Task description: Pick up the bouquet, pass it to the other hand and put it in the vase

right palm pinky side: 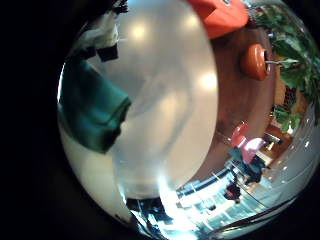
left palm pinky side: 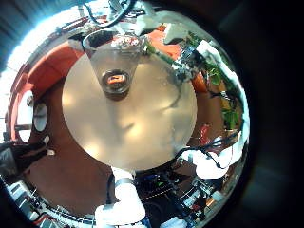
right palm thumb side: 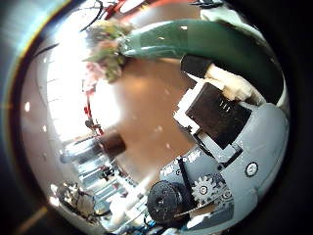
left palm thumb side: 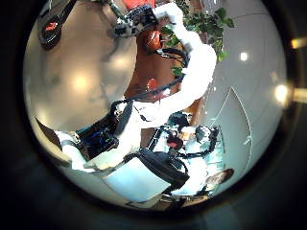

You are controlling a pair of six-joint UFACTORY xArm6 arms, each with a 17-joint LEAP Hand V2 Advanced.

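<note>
Handover is not yet under way: the right hand point(right palm thumb side: 220, 127) is curled round the bouquet's green wrap point(right palm thumb side: 196, 44), flowers point(right palm thumb side: 106, 47) out at ten o'clock. The glass vase point(left palm pinky side: 116, 66) stands on the round table point(left palm pinky side: 142, 133). I cannot tell the left hand's fingers. Next, the left must close on the wrap.

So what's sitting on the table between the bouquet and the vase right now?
Nothing: in the right thumb side palm view, only bare table lies between the bouquet and the vase.

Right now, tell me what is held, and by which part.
The right hand grips the bouquet by its wrapped stems, clear of the flowers.
</note>
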